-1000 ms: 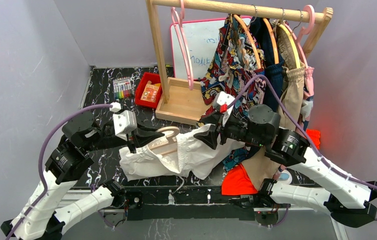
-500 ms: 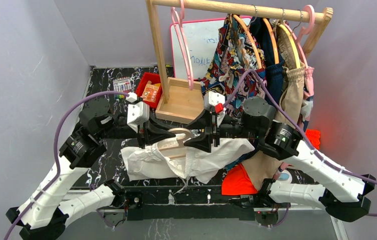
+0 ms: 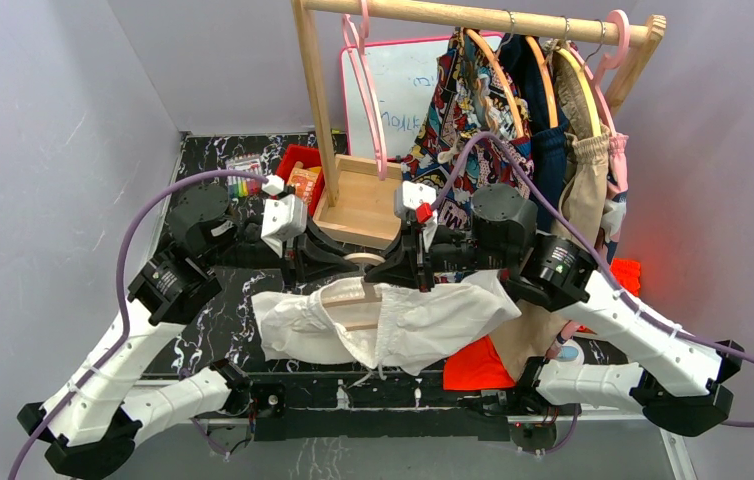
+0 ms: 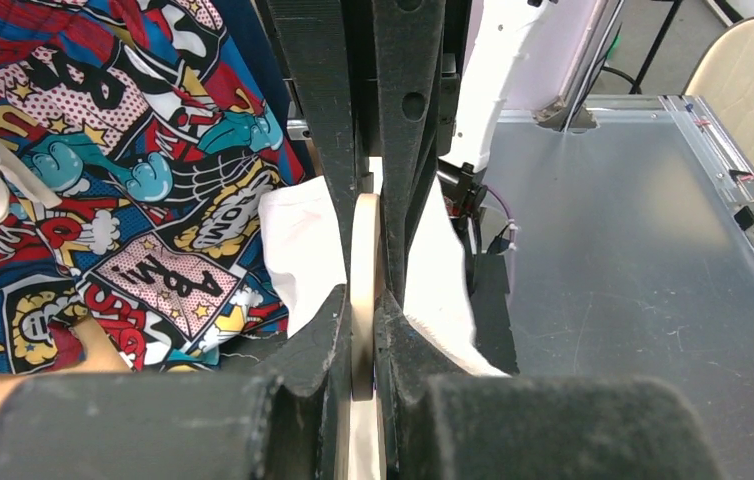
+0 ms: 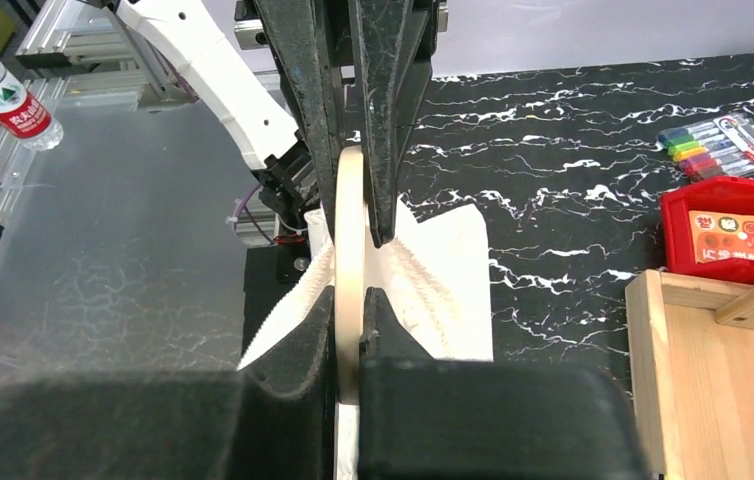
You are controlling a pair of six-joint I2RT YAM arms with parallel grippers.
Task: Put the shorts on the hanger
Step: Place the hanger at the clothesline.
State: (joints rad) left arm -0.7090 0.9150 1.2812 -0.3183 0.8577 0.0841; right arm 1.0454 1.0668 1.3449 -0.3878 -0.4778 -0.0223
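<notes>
Top view, grip: left gripper [image 3: 336, 263] & right gripper [image 3: 390, 272] meet at hook of pale cream triangular hanger [image 3: 349, 296].
Top view, load: off-white cloth shorts [image 3: 403, 325] draped on hanger, below both.
Left wrist: left gripper [image 4: 363, 305] clamped on hanger [image 4: 364, 250]; shorts [image 4: 298, 240] alongside.
Right wrist: right gripper [image 5: 350, 318] pinched tight on hanger [image 5: 349, 225]; shorts [image 5: 453, 270] beyond fingertips.
</notes>
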